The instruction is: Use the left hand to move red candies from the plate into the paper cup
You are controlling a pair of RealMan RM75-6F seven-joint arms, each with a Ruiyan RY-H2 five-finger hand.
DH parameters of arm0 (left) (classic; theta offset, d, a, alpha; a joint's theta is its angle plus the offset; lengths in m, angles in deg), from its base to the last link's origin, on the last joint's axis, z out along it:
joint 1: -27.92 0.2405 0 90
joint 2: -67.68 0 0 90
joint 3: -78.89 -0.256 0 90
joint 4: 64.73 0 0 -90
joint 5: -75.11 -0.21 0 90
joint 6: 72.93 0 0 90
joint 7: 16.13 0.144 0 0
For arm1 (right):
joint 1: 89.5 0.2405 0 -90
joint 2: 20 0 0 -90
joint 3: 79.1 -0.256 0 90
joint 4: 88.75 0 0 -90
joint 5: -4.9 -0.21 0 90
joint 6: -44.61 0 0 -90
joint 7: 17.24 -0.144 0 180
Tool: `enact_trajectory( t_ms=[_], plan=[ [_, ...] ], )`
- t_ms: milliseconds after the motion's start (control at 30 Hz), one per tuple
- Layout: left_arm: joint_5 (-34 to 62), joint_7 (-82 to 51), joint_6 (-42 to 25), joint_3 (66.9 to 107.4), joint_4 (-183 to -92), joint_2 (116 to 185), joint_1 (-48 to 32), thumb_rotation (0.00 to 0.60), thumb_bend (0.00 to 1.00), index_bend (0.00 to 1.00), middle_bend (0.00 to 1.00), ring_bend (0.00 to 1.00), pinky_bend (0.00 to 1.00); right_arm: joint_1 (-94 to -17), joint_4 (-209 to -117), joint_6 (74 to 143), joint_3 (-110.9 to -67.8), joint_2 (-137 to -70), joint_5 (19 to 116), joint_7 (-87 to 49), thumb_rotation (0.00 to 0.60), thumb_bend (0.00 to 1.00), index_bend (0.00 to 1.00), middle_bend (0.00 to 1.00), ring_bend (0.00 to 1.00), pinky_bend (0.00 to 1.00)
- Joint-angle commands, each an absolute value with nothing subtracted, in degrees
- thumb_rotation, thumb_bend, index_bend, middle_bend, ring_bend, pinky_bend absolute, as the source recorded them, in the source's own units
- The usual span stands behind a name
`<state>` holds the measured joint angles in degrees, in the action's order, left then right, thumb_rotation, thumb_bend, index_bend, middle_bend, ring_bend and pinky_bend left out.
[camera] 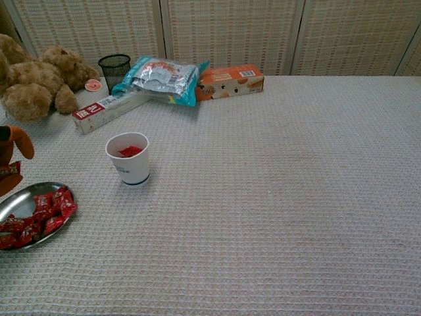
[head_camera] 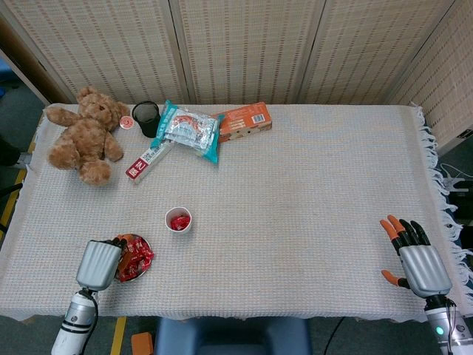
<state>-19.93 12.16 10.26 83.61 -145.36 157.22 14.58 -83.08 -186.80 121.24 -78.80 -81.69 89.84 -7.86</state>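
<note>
Red candies (camera: pixel 39 210) are piled on the plate (camera: pixel 20 197), at 7 o'clock from the paper cup (camera: pixel 128 158). One is pinched by the left hand (head_camera: pixel 100 264) above the plate; the right hand (head_camera: pixel 417 259) is left empty, fingers spread. Wrappers are judged light, slick and crinkly, best pinched across the body.

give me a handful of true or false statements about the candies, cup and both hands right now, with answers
1. The paper cup stands upright with a red candy inside. True.
2. The metal plate has no candies left on it. False: a pile of red candies lies on it.
3. The left hand is over the plate's near-left edge. True.
4. The right hand grips the orange box. False: it rests near the table's right edge, fingers apart, holding nothing, with the box far off at the back.
5. The teddy bear sits beside the cup. False: it lies at the back left corner, well away from the cup.
</note>
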Motion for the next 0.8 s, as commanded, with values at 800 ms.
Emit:
enact_trajectory(
  t_ms=[800],
  plan=[
    [-5.29, 19.49, -6.42, 94.64, -145.76, 165.77, -4.12, 0.600, 0.38, 0.40, 0.58, 0.84, 1.00, -82.68, -186.49, 120.34, -79.35, -81.02, 88.23, -9.20, 0.600, 0.08, 0.00, 0.00, 0.00, 0.00]
  ],
)
